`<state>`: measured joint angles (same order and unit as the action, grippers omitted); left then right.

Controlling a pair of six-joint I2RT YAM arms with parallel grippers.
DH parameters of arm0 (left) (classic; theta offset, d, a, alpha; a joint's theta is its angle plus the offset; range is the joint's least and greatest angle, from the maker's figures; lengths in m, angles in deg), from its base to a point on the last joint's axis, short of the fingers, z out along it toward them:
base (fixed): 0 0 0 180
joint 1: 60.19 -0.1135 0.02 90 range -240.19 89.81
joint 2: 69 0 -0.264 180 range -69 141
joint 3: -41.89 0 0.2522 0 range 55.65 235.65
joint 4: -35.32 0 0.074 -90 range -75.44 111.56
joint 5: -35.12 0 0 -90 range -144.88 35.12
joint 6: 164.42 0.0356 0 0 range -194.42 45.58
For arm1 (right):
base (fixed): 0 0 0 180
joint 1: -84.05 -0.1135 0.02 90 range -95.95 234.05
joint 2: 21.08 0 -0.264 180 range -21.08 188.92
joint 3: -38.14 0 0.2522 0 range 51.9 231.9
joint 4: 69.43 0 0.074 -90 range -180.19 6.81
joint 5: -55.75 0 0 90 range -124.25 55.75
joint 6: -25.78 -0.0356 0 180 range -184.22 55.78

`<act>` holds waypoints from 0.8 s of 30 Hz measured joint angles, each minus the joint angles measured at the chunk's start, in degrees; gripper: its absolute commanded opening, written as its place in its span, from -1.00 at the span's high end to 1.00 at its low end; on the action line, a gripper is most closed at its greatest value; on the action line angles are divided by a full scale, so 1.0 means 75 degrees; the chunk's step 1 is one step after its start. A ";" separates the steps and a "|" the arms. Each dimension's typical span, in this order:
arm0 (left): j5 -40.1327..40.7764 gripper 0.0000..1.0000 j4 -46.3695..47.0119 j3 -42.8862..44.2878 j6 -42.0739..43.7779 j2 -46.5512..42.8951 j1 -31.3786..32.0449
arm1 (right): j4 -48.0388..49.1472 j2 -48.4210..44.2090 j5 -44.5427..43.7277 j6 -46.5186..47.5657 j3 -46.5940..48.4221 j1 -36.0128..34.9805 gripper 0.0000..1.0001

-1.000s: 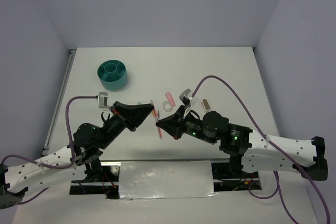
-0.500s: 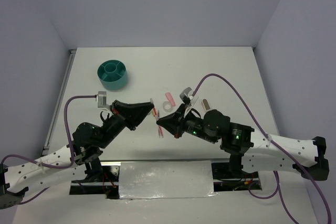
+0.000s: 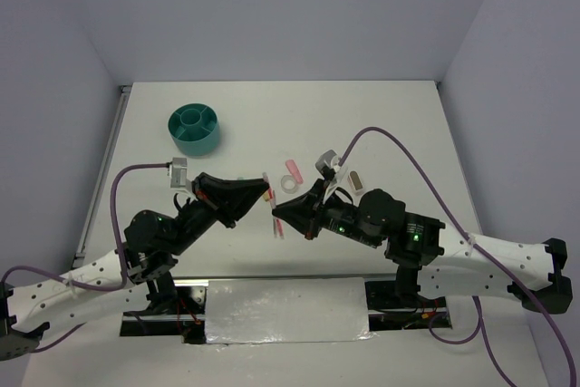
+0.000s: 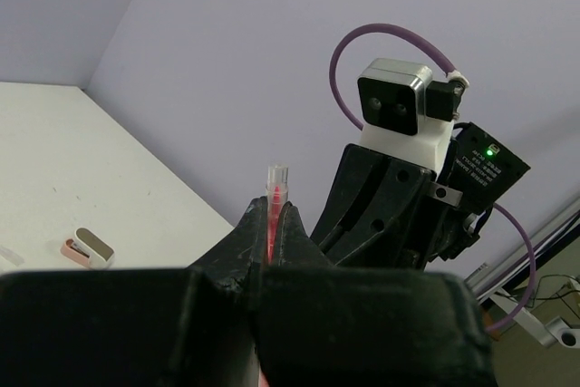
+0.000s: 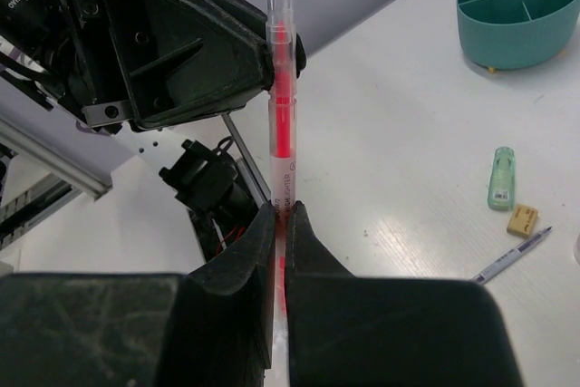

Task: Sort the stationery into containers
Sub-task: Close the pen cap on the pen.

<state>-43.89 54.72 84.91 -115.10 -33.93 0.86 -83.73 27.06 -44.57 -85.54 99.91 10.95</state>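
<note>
Mid-frame, left pincer (image 4: 271, 224) and right pincer (image 5: 282, 217) both clamp 1 red pen (image 5: 282, 106), seemingly a handover; next, 1 must release before delivery to the upper-left organizer (image 3: 195, 140).

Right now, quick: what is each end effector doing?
Left end effector: closed, holding the red pen.
Right end effector: closed, holding the same red pen.
</note>
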 measured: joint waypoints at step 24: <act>-0.0513 0.23 -0.0615 0.0335 0.0318 0.0236 0.0061 | 0.0303 0.0198 0.0210 0.0425 0.0391 0.0079 1.00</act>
<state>-47.74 50.11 87.42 -112.72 -32.16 1.32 -81.45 28.55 -43.00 -82.35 102.84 11.54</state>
